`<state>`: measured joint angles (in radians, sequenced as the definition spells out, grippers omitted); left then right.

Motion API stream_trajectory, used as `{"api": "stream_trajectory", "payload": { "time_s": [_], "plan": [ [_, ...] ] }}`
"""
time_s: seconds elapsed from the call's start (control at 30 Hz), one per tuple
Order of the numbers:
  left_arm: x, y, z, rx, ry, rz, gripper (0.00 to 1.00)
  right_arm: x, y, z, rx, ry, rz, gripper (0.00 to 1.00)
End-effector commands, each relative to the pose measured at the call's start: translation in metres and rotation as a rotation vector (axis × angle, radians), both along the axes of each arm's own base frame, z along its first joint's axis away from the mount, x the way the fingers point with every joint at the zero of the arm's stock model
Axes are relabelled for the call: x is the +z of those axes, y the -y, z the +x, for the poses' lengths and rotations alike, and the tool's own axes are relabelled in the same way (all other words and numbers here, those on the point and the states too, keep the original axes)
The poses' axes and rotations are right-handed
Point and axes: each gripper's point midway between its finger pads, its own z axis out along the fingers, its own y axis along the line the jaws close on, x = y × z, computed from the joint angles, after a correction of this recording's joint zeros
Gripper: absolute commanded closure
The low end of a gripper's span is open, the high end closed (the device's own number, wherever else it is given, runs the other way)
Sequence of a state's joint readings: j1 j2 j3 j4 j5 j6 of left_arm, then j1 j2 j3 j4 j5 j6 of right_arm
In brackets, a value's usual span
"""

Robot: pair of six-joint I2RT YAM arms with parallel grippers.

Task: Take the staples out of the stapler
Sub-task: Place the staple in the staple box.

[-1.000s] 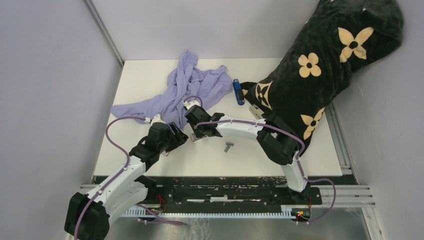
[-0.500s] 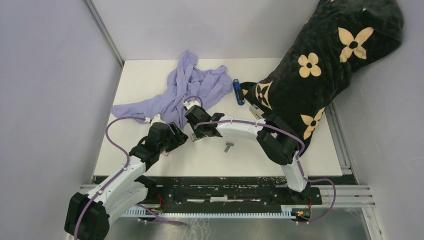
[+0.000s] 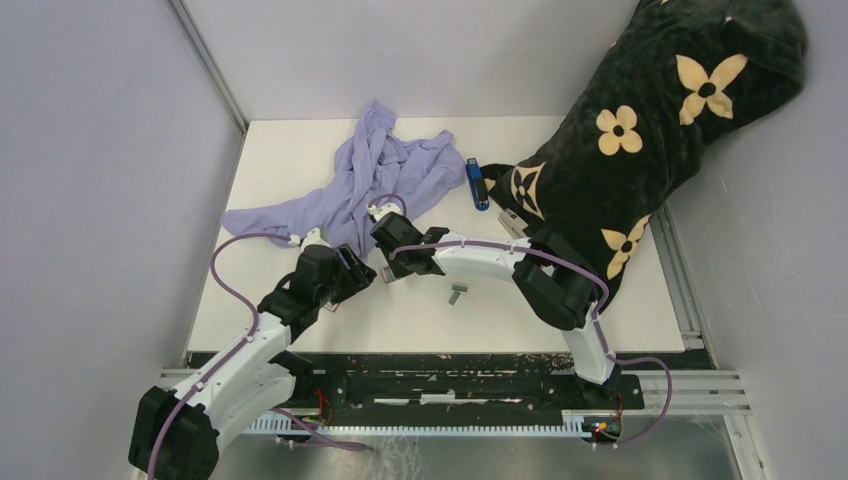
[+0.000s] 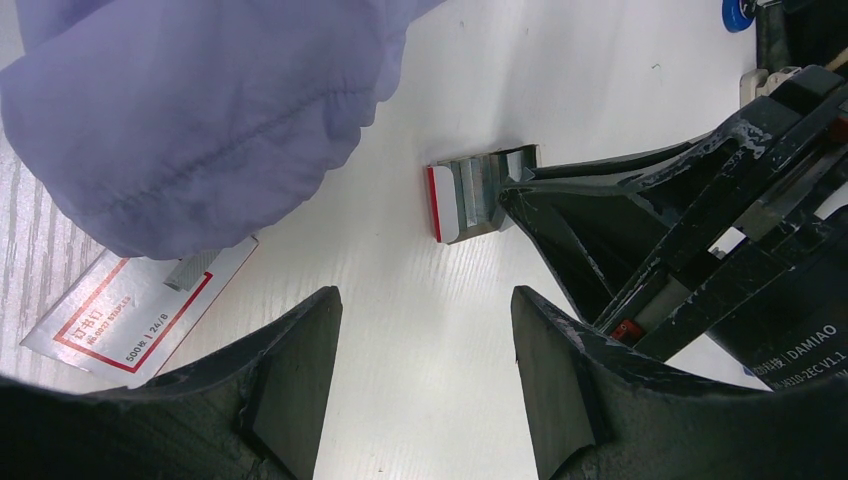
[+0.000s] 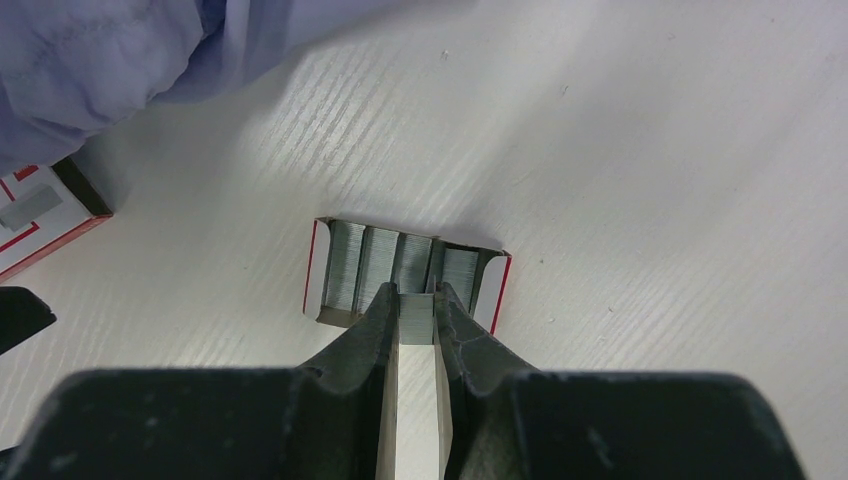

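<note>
The blue stapler (image 3: pixel 478 184) lies at the back of the table beside the black fabric. In the right wrist view my right gripper (image 5: pixel 415 300) is shut on a short silver strip of staples (image 5: pixel 416 308), right at the near edge of a small open red-and-white tray (image 5: pixel 318 270) that holds more strips side by side. Another loose strip of staples (image 3: pixel 457 294) lies on the table in front of the right arm. My left gripper (image 4: pixel 425 380) stands open over bare table, just left of the tray (image 4: pixel 478 192), with nothing between its fingers.
A crumpled lilac cloth (image 3: pixel 370 175) covers the back left and overhangs a red-and-white staple box sleeve (image 4: pixel 130 310). A large black fabric with cream flowers (image 3: pixel 640 130) drapes over the right side. Both grippers are close together near the table's middle.
</note>
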<state>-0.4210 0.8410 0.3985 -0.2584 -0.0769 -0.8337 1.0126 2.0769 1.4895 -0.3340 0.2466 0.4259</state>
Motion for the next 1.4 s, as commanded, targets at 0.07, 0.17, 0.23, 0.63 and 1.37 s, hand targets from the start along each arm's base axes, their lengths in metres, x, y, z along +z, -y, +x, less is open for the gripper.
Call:
{"api": "stream_trajectory", "payload": {
  "time_s": [0.07, 0.17, 0.23, 0.63, 1.37],
  "plan": [
    [0.0104, 0.002, 0.0066, 0.033, 0.036, -0.044, 0.3, 0.0054, 0.0017, 0.0056, -0.023, 0.037, -0.001, 0.89],
    [0.01, 0.0015, 0.0064, 0.034, 0.036, -0.044, 0.3, 0.0044, 0.0023, 0.0065, -0.025, 0.041, -0.004, 0.88],
    [0.0103, 0.0017, 0.0065, 0.033, 0.037, -0.045, 0.3, 0.0038, 0.0021, 0.0063, -0.025, 0.04, -0.005, 0.86],
    [0.0099, 0.0015, 0.0066, 0.035, 0.036, -0.044, 0.3, 0.0028, -0.0005, 0.0052, -0.013, 0.032, 0.001, 0.75],
    [0.0114, 0.0018, 0.0072, 0.033, 0.037, -0.043, 0.3, 0.0114, -0.0032, 0.0114, 0.023, 0.079, -0.012, 0.72]
  ]
}}
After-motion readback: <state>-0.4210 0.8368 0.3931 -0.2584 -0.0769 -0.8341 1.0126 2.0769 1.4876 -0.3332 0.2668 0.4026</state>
